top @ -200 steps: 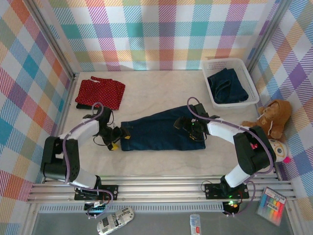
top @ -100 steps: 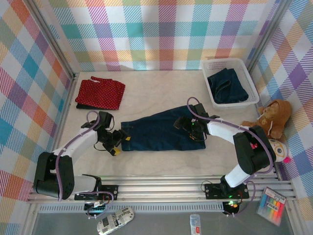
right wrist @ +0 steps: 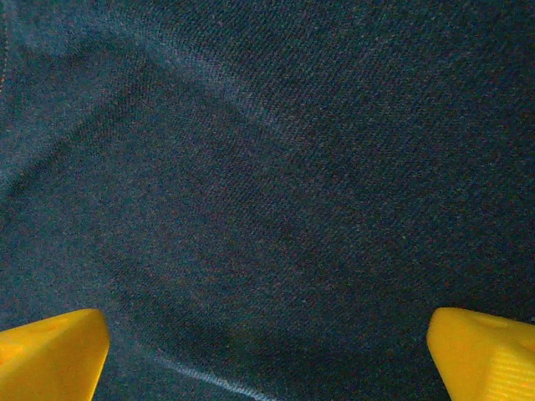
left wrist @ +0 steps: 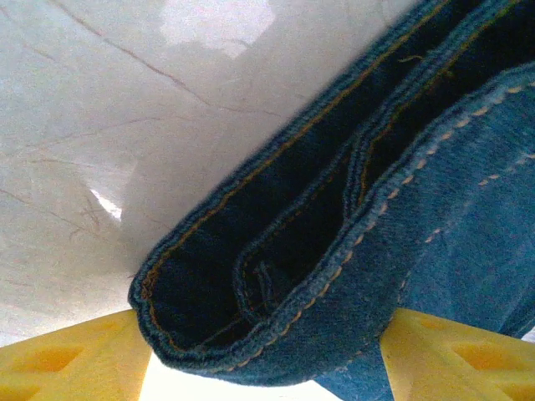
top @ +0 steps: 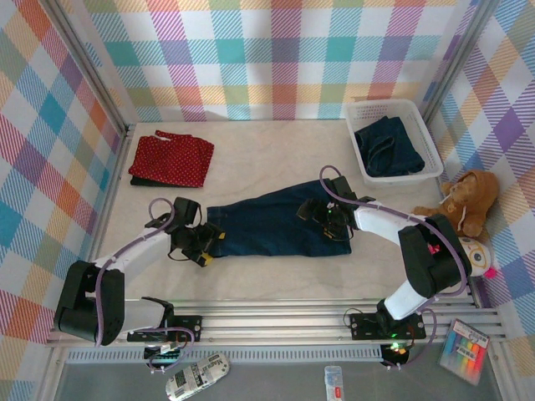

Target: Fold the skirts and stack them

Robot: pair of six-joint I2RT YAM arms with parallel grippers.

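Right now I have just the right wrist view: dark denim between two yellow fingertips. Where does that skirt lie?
Observer: The denim skirt lies spread out in the middle of the table, and the right gripper sits open over its right part.
Reviewer: And the other arm?
Observer: The left gripper is at the skirt's left end. The stitched edge bunches between its fingers, though I cannot tell if it is pinched.
Reviewer: Any skirts already folded?
Observer: A red dotted skirt lies folded at the far left of the table, on top of a black garment.
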